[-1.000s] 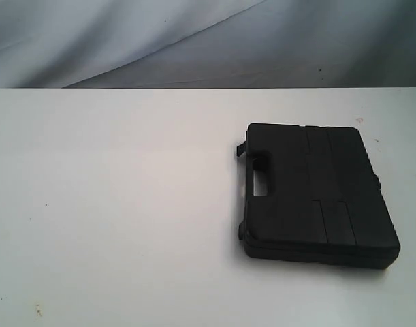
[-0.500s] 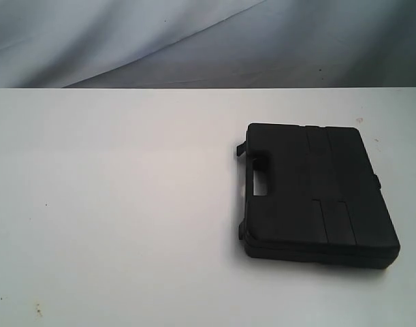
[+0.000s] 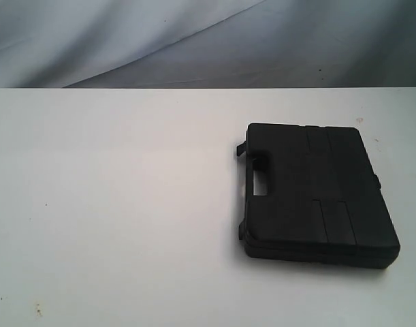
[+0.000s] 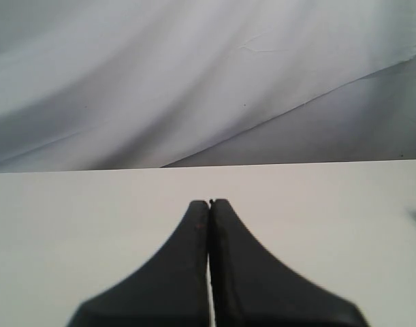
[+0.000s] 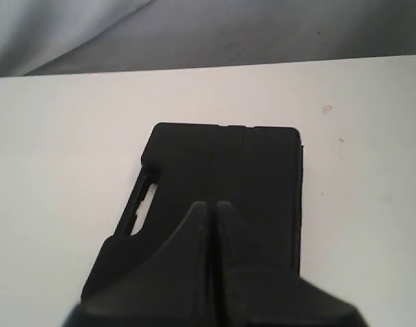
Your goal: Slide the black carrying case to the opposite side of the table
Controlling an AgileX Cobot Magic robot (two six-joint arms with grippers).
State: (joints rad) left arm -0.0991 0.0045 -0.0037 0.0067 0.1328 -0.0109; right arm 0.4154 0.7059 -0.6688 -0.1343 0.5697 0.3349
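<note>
1. I am keeping my right gripper (image 5: 211, 204) fully closed, fingertips pressed together with nothing between them. My left gripper (image 4: 209, 201) is closed and empty in the same way.
2. The case (image 3: 316, 194) is lying flat on the table (image 3: 126, 218), in the right half of the exterior view and nearer the right edge than the middle. The whole left half of the tabletop beside it is bare.
3. From my right wrist view, the case is sitting straight ahead of my closed right fingertips and below them. The fingers are overlapping its near end in the picture, but I cannot tell whether they are touching the lid. Neither arm is showing in the exterior view.
4. My left gripper is pointing over bare table, well apart from the case, so I am judging the right arm to be the nearer one.
5. The case's long axis is running from far to near in the exterior view, roughly in line with my right gripper. Its handle slot (image 3: 262, 182) is facing the open left side.
6. I am reckoning that the slide calls for a grip on the handle, drawing the case broadside toward the left.
</note>
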